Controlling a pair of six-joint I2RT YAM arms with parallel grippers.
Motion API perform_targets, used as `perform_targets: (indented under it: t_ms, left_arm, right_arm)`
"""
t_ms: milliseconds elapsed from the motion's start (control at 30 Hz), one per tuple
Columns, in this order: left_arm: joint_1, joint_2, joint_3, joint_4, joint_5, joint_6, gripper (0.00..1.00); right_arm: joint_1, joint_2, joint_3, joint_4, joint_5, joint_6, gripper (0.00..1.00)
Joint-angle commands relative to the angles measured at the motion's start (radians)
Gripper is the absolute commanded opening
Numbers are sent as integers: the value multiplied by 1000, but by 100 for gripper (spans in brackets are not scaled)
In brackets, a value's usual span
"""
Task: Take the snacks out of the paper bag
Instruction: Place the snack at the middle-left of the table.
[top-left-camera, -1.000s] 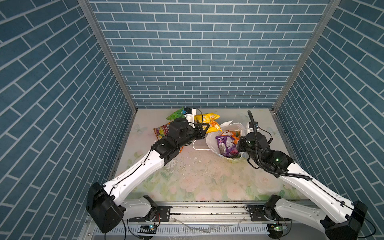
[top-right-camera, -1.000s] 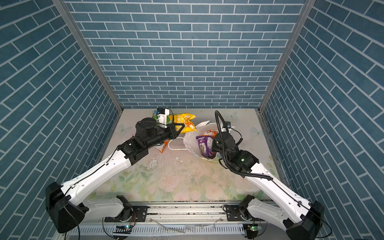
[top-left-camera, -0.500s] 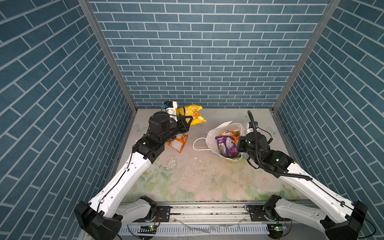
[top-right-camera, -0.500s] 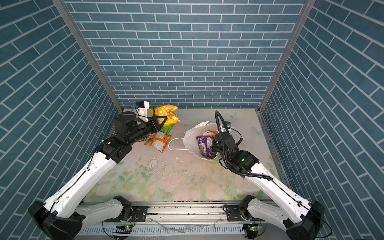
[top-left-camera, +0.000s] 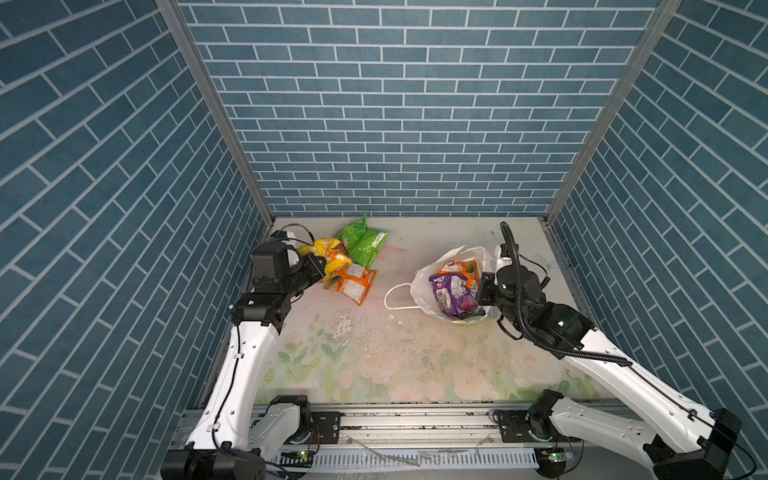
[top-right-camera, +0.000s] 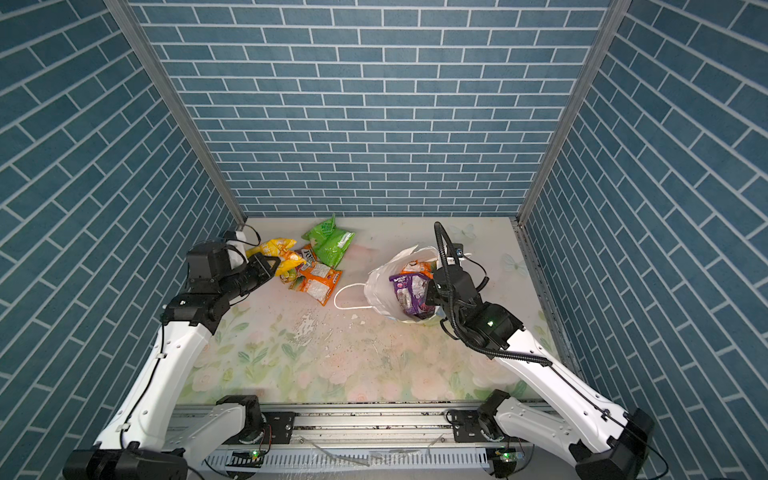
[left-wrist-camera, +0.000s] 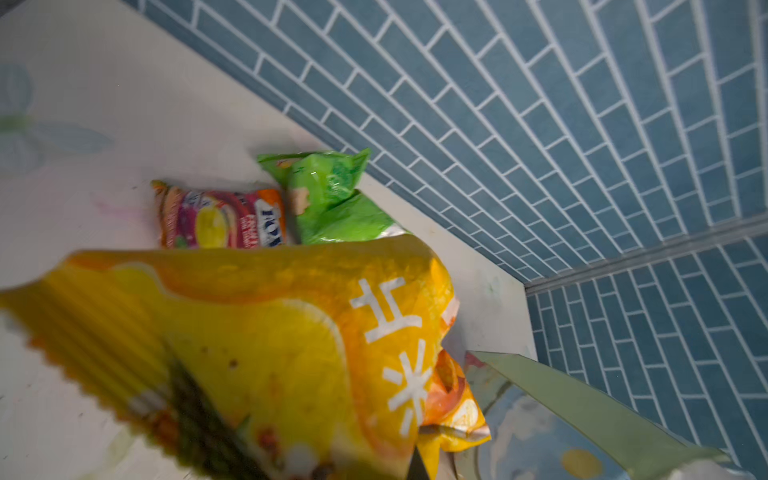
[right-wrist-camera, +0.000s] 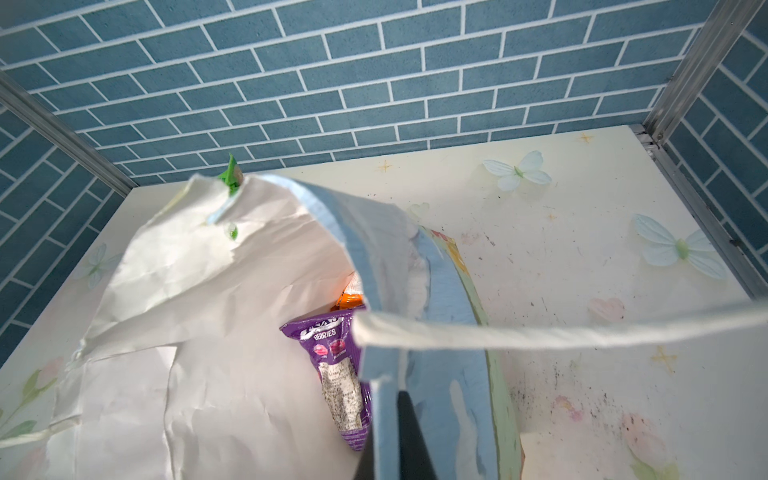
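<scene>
The snacks: the yellow packet (top-left-camera: 328, 254) is out of the paper bag (top-left-camera: 422, 286) and over the pile at the tabletop's (top-left-camera: 374, 361) far-left corner.

In both top views we see the left gripper (top-left-camera: 318, 266), beside the bag a second ago, now swung to that corner with its jaws clamped on the yellow packet, whose long axis runs roughly along the far edge. The green packet (top-right-camera: 330, 243), orange-red fruit-print packet (top-right-camera: 318, 282) and an orange-and-white one lie there too, so we judge four out and release next. The bag sits toward the right edge, mouth gaping up and toward the left edge. In the left wrist view the yellow packet fills the foreground. In the right wrist view the right gripper (right-wrist-camera: 399, 436) pinches the bag's rim, and the purple packet (right-wrist-camera: 332, 353) and orange-and-white packet (right-wrist-camera: 351, 296) are inside, the purple one lengthwise into the bag.
</scene>
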Motion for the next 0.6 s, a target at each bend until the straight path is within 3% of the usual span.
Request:
perform_targets:
  t_ms: [0, 233, 367, 467, 567]
  left_arm:
    - [125, 12, -126, -10, 74, -7, 0]
    - [302, 116, -287, 126, 135, -60, 0]
    - [322, 156, -300, 151, 111, -69, 1]
    - [323, 172, -307, 164, 90, -75, 11]
    - [323, 176, -301, 161, 95, -58, 50]
  right_arm:
    - [-3, -37, 19, 51, 5, -35, 0]
    - [-2, -55, 16, 47, -1, -57, 0]
    - [-5, -57, 5, 50, -2, -57, 0]
    - [-6, -52, -4, 59, -16, -54, 0]
    - [-6, -54, -10, 63, -29, -49, 0]
